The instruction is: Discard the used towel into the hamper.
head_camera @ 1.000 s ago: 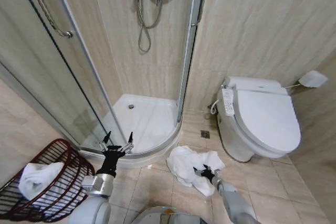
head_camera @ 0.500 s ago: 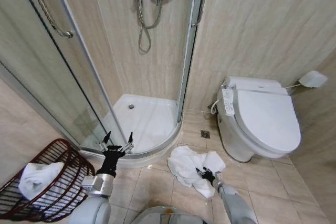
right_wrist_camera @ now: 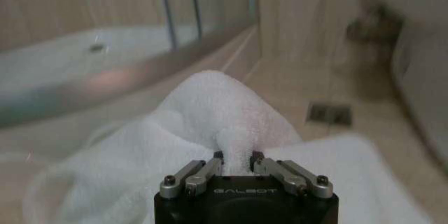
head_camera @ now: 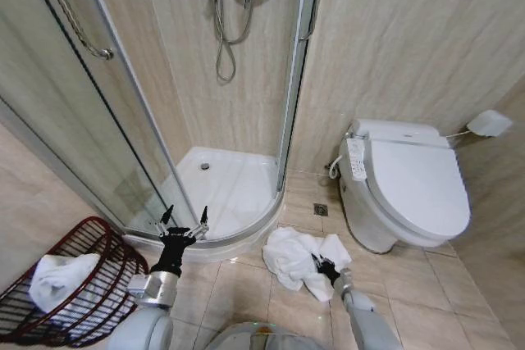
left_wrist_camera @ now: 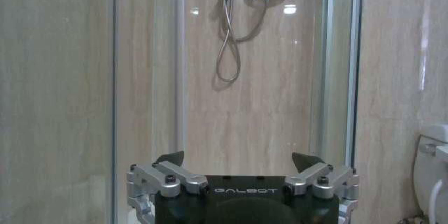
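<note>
**Right claw pinches the towel and begins to gather it**

Over the last second the right gripper (head_camera: 325,266) has closed in on the crumpled white terry towel (head_camera: 297,256) lying on the beige tiled floor (head_camera: 246,284) between the curved white shower tray (head_camera: 234,190) and the white toilet (head_camera: 406,186). A second ago the claw sat at the towel's near edge; now it is a little further in, and the cloth has bunched up around it. In the right wrist view the fingers (right_wrist_camera: 204,169) are drawn together on a raised fold of towel (right_wrist_camera: 224,124), which stands up in a peak above them. That reads as a grip just made, with lifting the likely step in hand.

The left gripper (head_camera: 182,220) has not moved: it is held level near the shower tray's rim, its jaws spread apart with nothing between them.

The dark red-brown openwork wicker hamper (head_camera: 98,284) stands on the floor at the robot's far left, well apart from the towel, with another white towel (head_camera: 57,278) already inside. The carry across is not yet begun.
</note>
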